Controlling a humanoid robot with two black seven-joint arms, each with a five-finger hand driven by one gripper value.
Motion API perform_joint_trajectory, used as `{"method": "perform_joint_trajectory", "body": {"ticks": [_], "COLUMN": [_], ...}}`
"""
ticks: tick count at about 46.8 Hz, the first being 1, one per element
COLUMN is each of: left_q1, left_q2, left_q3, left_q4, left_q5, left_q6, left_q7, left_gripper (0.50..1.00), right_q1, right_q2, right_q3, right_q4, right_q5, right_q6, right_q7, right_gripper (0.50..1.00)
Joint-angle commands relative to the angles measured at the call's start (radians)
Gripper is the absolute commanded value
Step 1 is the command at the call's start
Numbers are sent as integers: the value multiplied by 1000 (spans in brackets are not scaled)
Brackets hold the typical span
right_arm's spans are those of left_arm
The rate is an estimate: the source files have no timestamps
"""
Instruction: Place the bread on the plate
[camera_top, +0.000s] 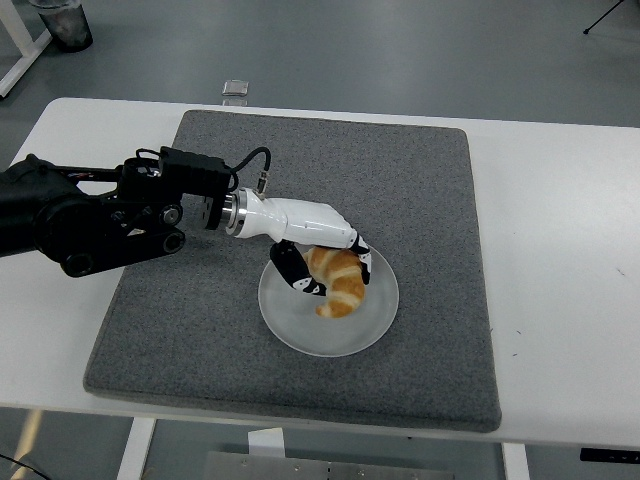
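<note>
A golden croissant (339, 282) rests low over the middle of a round white plate (372, 325), which lies on a grey mat (200, 320). My left hand (330, 265), white with black fingertips, reaches in from the left and is shut on the croissant, thumb on its near side and fingers (362, 252) over its far side. Whether the croissant's lower tip touches the plate I cannot tell. My right arm does not show.
The grey mat covers the centre of the white table (560, 250). A small clear object (236, 90) sits just beyond the mat's far edge. A dark cup (62, 22) stands on the floor at the top left.
</note>
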Motion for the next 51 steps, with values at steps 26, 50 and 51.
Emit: {"method": "perform_joint_trajectory", "body": {"ticks": [26,50,51], "left_q1": [20,23,23], "left_q2": [-5,-3,-2], "left_q3": [0,-2,-3], "left_q4": [11,14,14], "left_q5": [28,6,5], "left_q6": [2,0,0], "left_q7": [0,0,0], "left_gripper": [500,992,992], "right_q1": [0,0,0], "right_q2": [0,0,0], "right_q3": [0,0,0], "right_q4": [0,0,0], "right_q5": [0,0,0], "right_q6": [0,0,0], "right_q7": [0,0,0], "right_gripper": [952,952,952]}}
